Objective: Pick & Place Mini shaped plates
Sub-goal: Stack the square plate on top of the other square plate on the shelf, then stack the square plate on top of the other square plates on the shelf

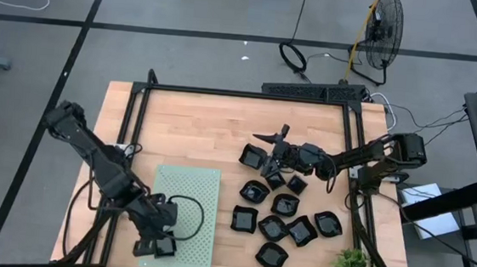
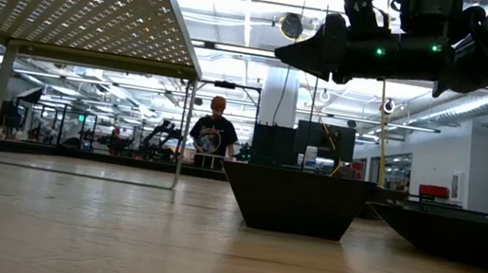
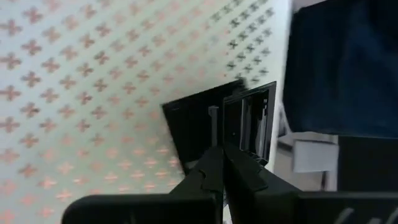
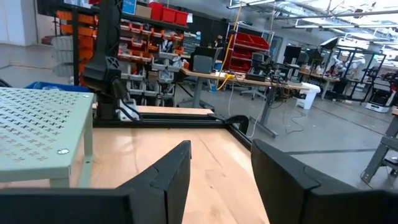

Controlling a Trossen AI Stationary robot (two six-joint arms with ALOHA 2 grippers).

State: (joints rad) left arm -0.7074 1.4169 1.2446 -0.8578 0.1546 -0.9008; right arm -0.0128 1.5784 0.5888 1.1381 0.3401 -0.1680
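- Left gripper (image 1: 154, 246) sits over the mat's (image 1: 184, 199) near corner, jaws together on the rim of one plate (image 3: 205, 127), apparently resting on the mat.
- Right gripper (image 1: 265, 139) hangs above the counter (image 1: 196, 130) beyond the mat's far right corner, jaws apart and empty.
- Other plates (image 1: 280, 205) are clustered on the counter just right of the mat.
- A person (image 2: 213, 135) stands beyond the counter.

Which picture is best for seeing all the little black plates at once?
The high view: it looks straight down, so the mini shaped plates show spread out on the wooden table. The low view shows only two or three side-on. The left wrist view shows one dark square piece up close. The right wrist view shows none.
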